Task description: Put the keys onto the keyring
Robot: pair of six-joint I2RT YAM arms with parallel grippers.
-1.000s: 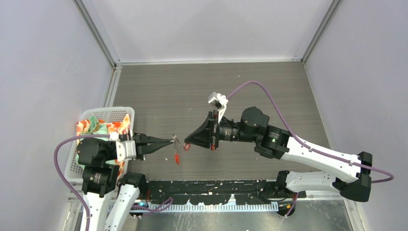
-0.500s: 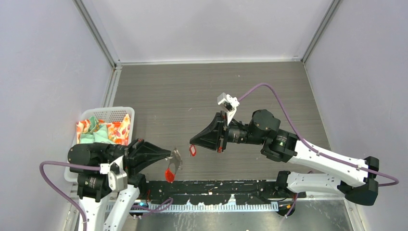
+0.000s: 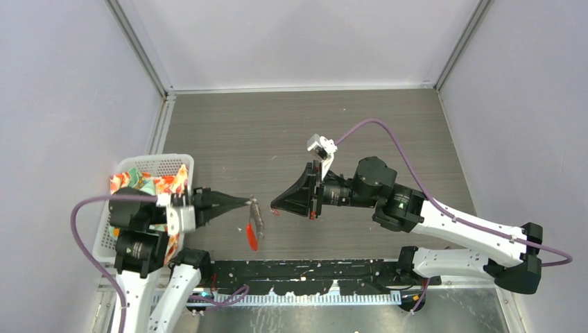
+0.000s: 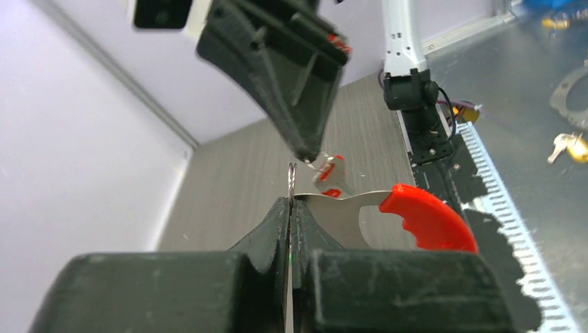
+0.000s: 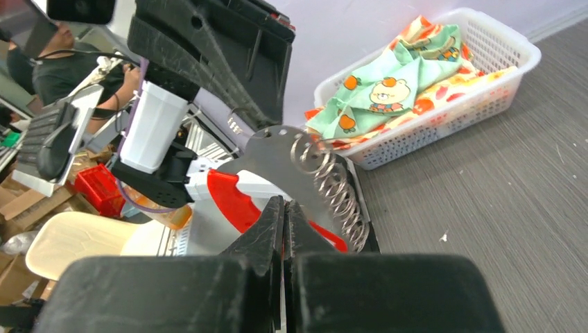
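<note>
- Left claw [image 3: 244, 202] pressed together, clamped on the thin silver metal keyring [image 3: 255, 216]. Its curved red strip hangs below, off the desk.
- Right claw [image 3: 274, 205] pressed together, pinching the small metal key with a red-and-white tag [image 4: 331, 175]. The tag is just beside the ring; contact can't be told.
- Dark grey wood-grain desk [image 3: 291, 125], pale lilac walls [image 3: 69, 83] on three sides.
- White plastic mesh basket [image 3: 170, 161] of printed cloths sits at the left edge, by the left arm.
- Claws face each other toward the near edge, well apart from the back and right walls.
</note>
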